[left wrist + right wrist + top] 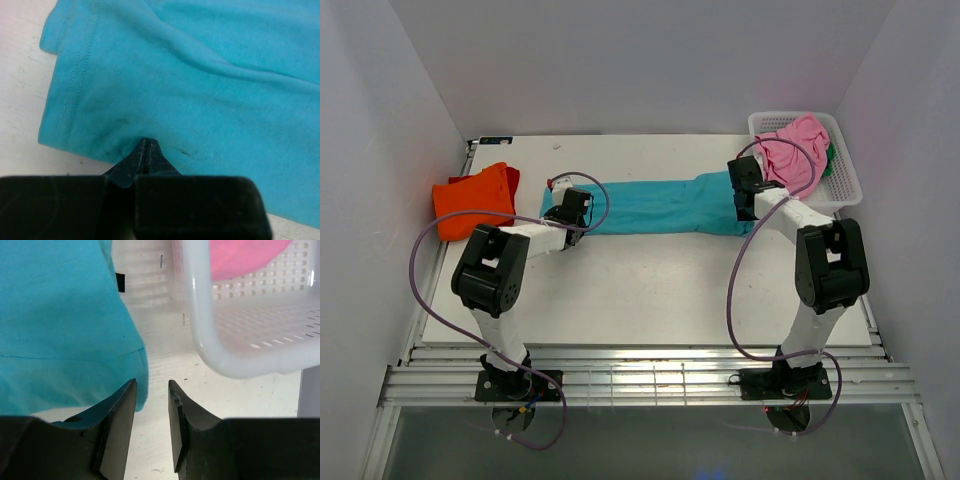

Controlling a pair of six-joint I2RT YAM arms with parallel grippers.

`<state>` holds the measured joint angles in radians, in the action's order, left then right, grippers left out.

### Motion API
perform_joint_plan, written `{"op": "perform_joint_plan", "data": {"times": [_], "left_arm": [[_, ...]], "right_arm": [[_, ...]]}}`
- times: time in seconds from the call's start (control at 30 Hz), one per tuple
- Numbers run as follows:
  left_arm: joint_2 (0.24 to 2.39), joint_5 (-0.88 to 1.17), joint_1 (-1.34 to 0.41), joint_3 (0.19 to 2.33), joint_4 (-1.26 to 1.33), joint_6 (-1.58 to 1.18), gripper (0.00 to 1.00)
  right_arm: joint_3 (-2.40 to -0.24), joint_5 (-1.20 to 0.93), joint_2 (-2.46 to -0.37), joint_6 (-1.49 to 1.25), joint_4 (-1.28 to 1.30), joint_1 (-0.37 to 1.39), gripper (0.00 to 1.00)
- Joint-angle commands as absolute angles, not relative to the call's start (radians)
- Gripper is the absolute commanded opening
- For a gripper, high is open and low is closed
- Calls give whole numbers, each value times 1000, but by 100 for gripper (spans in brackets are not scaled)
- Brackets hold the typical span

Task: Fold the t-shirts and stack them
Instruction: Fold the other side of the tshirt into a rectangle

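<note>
A teal t-shirt [655,205] lies stretched in a long band across the table [650,290]. My left gripper [582,212] is at its left end. In the left wrist view that gripper [146,142] is shut, its tips pinched into the teal t-shirt [200,75] just inside the near hem. My right gripper [745,197] is at the shirt's right end. It [152,382] stands open over bare table, with the corner of the teal t-shirt [60,315] beside its left finger. An orange t-shirt [475,200] lies folded at the far left. A pink t-shirt [795,150] fills the basket.
The white lattice basket [845,190] stands at the back right, with a bit of green cloth [830,162] beside the pink. Its rounded rim [200,315] is close ahead and right of my right gripper. White walls enclose the table on three sides.
</note>
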<state>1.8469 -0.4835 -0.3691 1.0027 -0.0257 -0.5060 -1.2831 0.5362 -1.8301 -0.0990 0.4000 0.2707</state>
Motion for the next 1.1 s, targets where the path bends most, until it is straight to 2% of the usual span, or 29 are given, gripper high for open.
{"op": "perform_joint_plan", "data": {"times": [0.0, 0.3, 0.67, 1.07], "left_arm": [[1859, -474, -356, 994, -46, -518, 1], [1859, -465, -339, 991, -55, -515, 1], [1852, -443, -331, 971, -51, -526, 1], [1836, -446, -318, 963, -55, -522, 1]], "right_arm": [[-1243, 577, -1772, -120, 399, 273, 38], [-1190, 539, -1747, -143, 414, 273, 39], [-1077, 454, -1608, -160, 354, 275, 40], [-1089, 403, -1680, -160, 318, 275, 40]]}}
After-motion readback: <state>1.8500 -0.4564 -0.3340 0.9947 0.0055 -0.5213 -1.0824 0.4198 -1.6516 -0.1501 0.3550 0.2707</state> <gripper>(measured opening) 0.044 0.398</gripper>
